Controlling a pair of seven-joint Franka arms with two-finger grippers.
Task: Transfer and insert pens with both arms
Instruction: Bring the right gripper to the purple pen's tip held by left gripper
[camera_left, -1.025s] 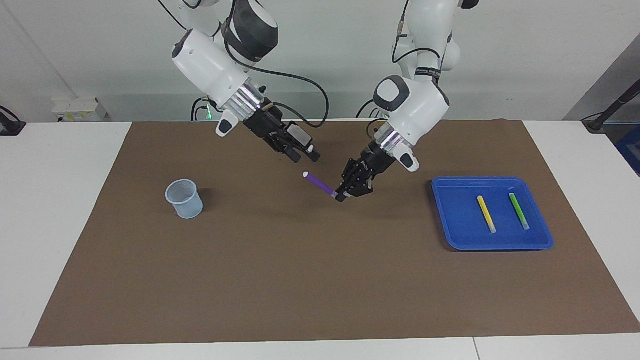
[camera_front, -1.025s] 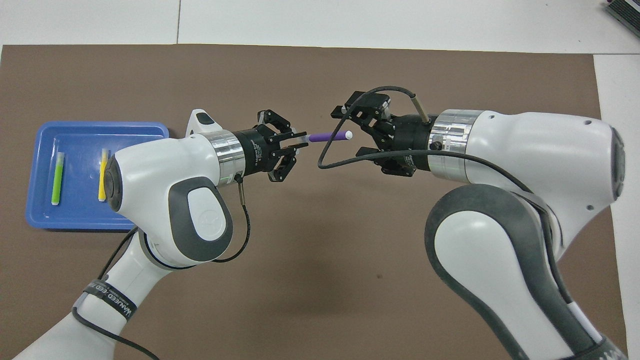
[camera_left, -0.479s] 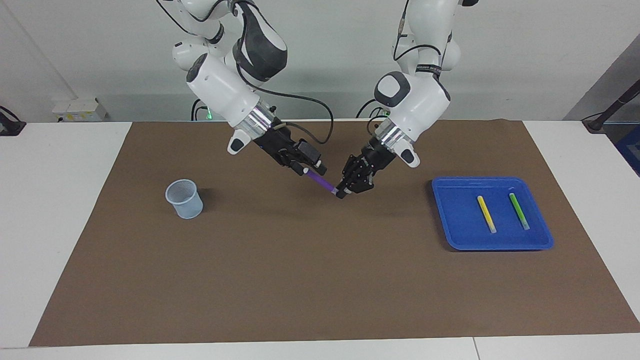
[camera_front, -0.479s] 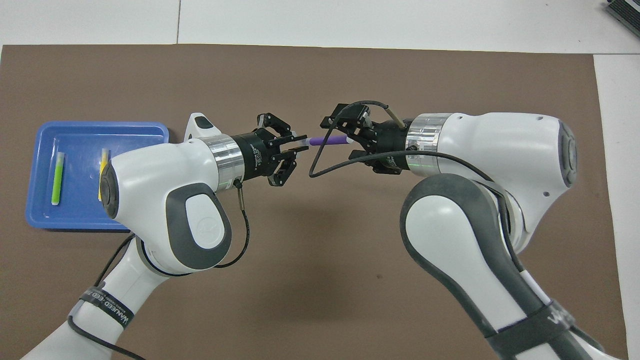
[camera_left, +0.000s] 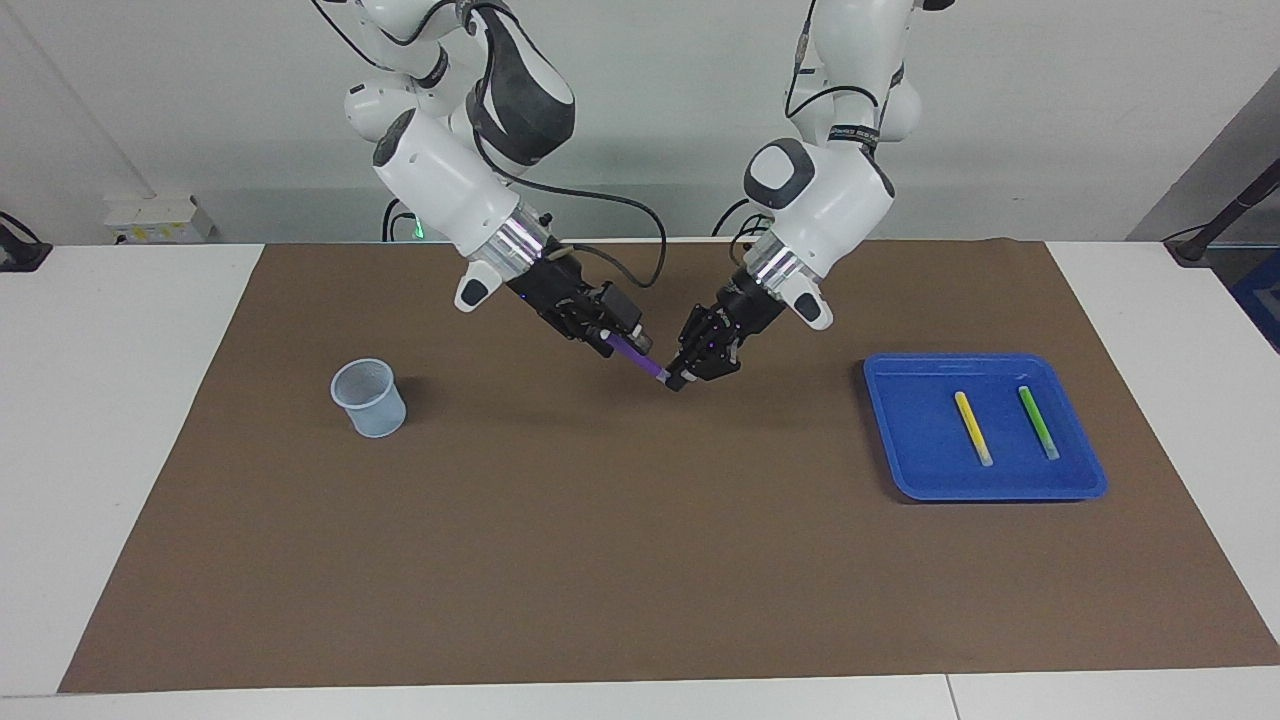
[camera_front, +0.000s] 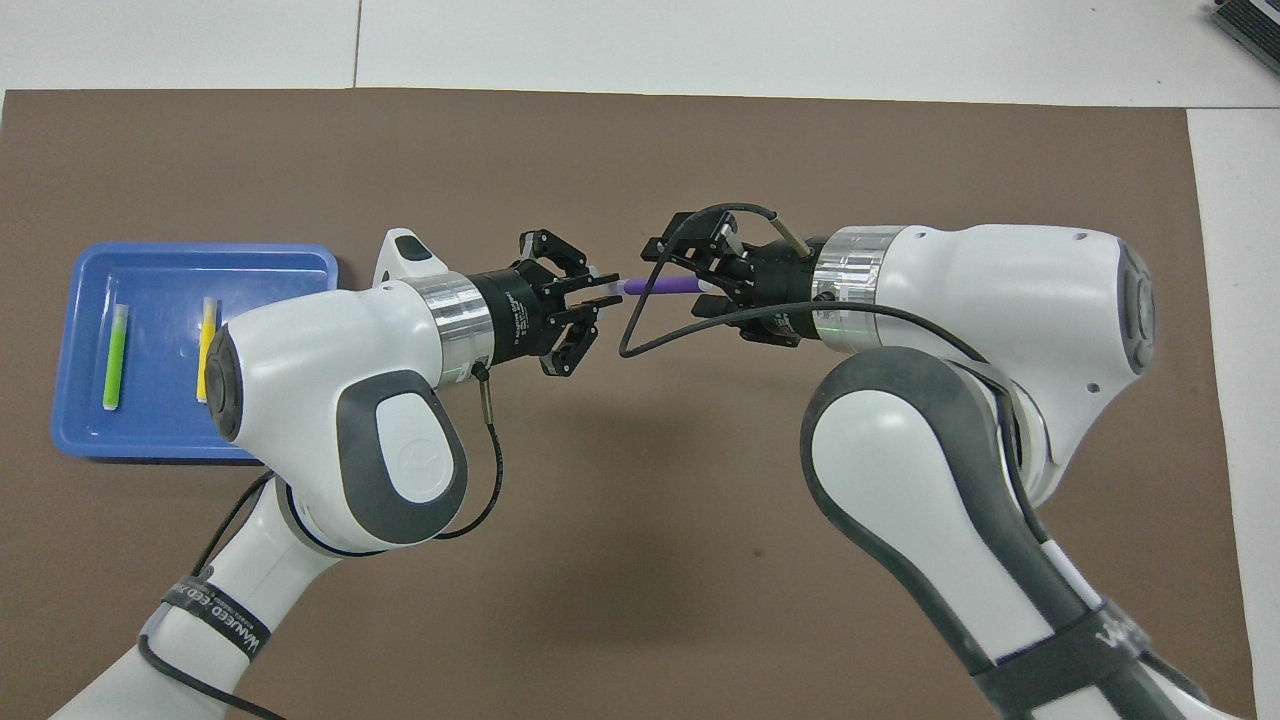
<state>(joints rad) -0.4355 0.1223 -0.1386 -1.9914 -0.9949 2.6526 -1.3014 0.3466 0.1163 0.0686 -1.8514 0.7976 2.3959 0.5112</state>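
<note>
Facing view: both grippers meet over mid-mat. Left gripper (camera_left: 678, 381) pinches the thin purple pen (camera_left: 634, 354); right gripper (camera_left: 604, 341) surrounds its tip, its closure unclear. Best release only once right clamps firmly.

A white table (camera_left: 120, 420) under a brown mat (camera_left: 640, 560) meets a pale wall (camera_left: 1050, 110).

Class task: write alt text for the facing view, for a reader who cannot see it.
Above a brown mat, the left gripper holds one end of a purple pen while the right gripper is at its other end. A yellow pen and green pen lie in a blue tray; a pale blue cup stands toward the right arm's end.
</note>
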